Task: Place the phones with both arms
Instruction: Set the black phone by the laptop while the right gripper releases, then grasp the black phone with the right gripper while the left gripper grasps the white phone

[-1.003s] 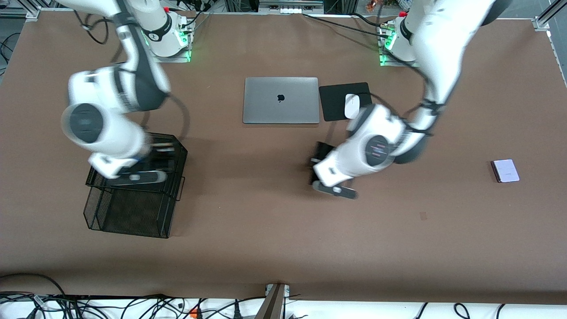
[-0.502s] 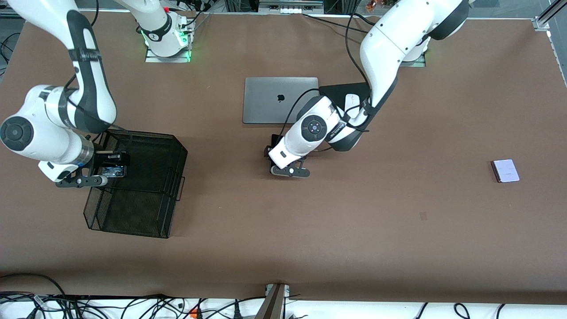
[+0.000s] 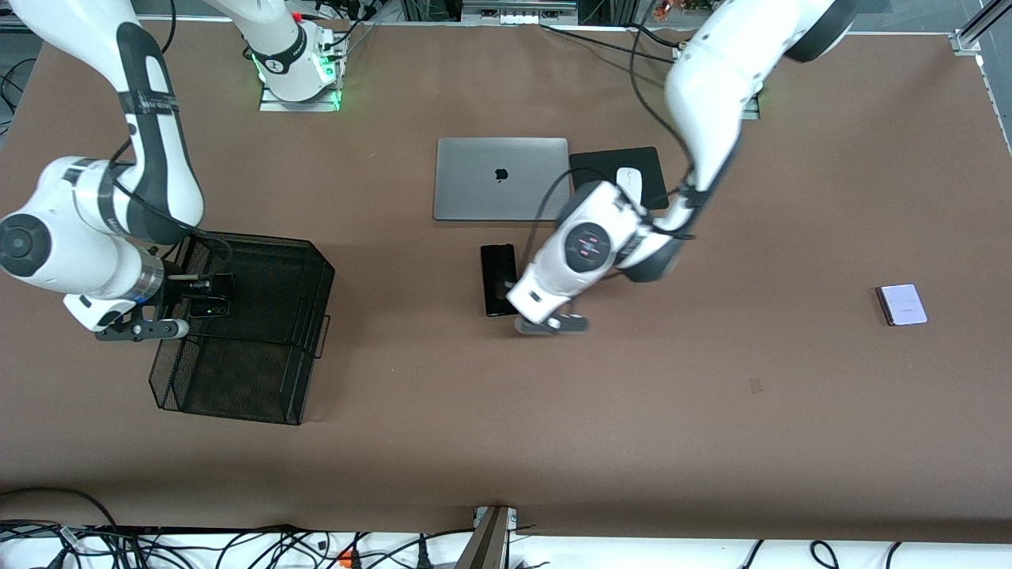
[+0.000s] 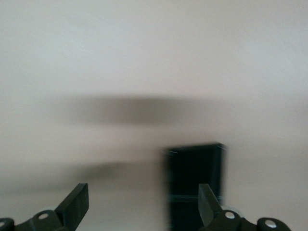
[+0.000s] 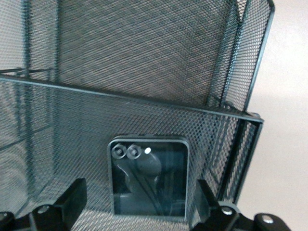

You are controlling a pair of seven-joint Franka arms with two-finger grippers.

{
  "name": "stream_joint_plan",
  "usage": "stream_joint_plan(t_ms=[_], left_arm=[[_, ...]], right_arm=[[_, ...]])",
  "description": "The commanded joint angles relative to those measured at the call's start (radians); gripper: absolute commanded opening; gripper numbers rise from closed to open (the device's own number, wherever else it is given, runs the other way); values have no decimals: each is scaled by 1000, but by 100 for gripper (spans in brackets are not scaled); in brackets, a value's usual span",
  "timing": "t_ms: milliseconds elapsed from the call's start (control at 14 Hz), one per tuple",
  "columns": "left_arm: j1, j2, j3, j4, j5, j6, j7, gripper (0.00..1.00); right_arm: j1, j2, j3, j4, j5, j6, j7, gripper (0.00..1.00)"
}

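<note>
Long slim black phone (image 3: pixel 499 279) lies partly hidden under left gripper (image 3: pixel 551 323).

squarish phone (image 3: pixel 209 307) in mesh basket (image 3: pixel 261 395), slim phone (image 3: pixel 496 273) nearer than laptop (image 3: pixel 501 178)

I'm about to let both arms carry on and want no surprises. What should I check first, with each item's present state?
1. Squarish black phone lies flat on the upper shelf of the mesh rack: ok.
2. Right gripper open, fingers clear of that phone: ok.
3. Long slim black phone lies flat on the table, nearer to the front camera than the laptop: ok.
4. Left gripper open, holding nothing: ok.
5. Left gripper centred over the slim phone: not ok; the phone sits by one finger.
6. Lavender-white phone placed: not ok; it lies on the table toward the left arm's end.
</note>
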Motion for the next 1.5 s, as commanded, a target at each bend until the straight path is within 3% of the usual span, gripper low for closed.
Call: stream_joint_plan(t_ms=[0, 287, 573, 788, 1003, 1218, 1433], left_arm=[[53, -132, 103, -29, 26, -229, -2, 100], [266, -159, 174, -27, 57, -467, 71, 100], [496, -143, 172, -38, 221, -481, 456, 100], [626, -151, 174, -93, 232, -345, 633, 100], [769, -174, 163, -232, 232, 1, 889, 100], [870, -171, 160, -356, 230, 241, 1000, 100], [924, -150, 158, -421, 230, 338, 1004, 100]], right_arm=[[25, -4, 6, 144, -2, -166, 70, 100], [177, -6, 9, 199, 8, -183, 189, 100], [424, 33, 23, 209, 18, -142, 441, 100], [585, 155, 55, 332, 19, -58, 596, 100], [653, 301, 90, 487, 37, -42, 722, 100], [653, 356, 127, 453, 41, 98, 724, 100], [661, 376, 143, 333, 39, 249, 708, 100]])
